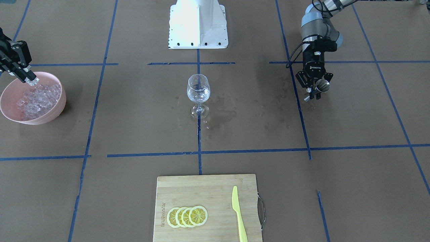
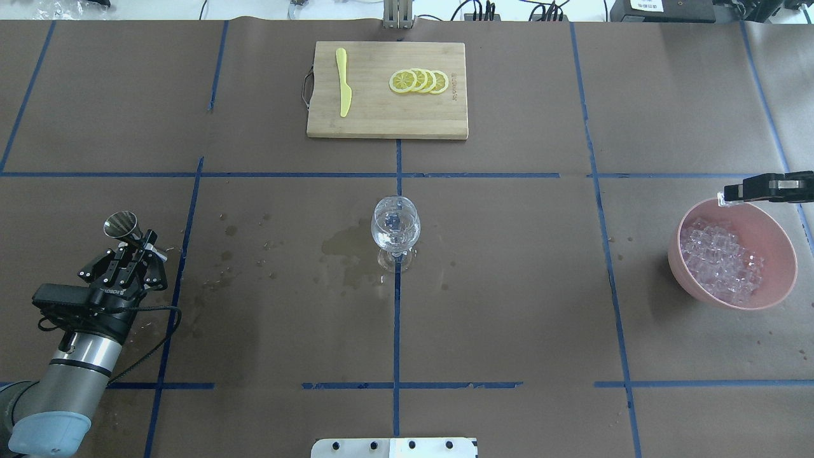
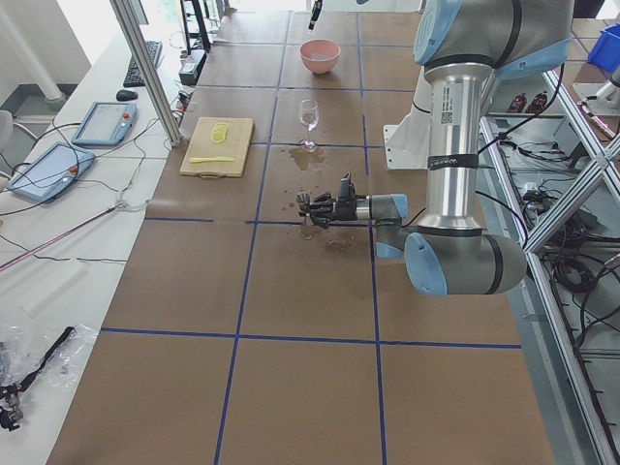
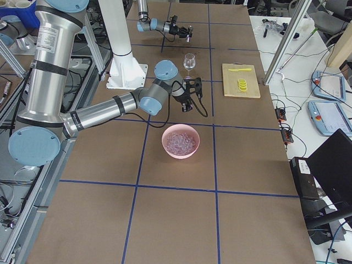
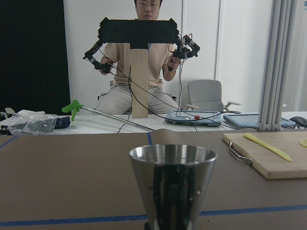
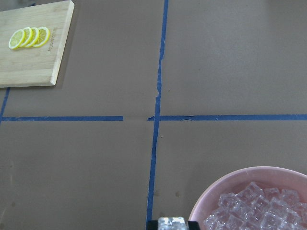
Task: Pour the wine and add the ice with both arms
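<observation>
My left gripper (image 1: pixel 314 92) is shut on a small steel jigger (image 1: pixel 324 85) and holds it just above the table, far to the side of the wine glass (image 1: pixel 198 92). The jigger shows at the bottom middle of the left wrist view (image 5: pixel 172 187). The glass stands upright at the table's middle (image 2: pixel 395 232), with a little clear wine hardly visible in it. My right gripper (image 1: pixel 29 80) is shut on one ice cube (image 1: pixel 33 81) above the far rim of the pink bowl (image 1: pixel 53 112), which holds a heap of ice (image 1: pixel 38 101). The cube shows in the right wrist view (image 6: pixel 171 223).
A wooden cutting board (image 2: pixel 381 114) with lemon slices (image 2: pixel 420 81) and a yellow plastic knife (image 2: pixel 343 89) lies beyond the glass. Dark wet stains (image 2: pixel 340 245) mark the brown paper beside the glass. The white base block (image 1: pixel 198 23) is behind it.
</observation>
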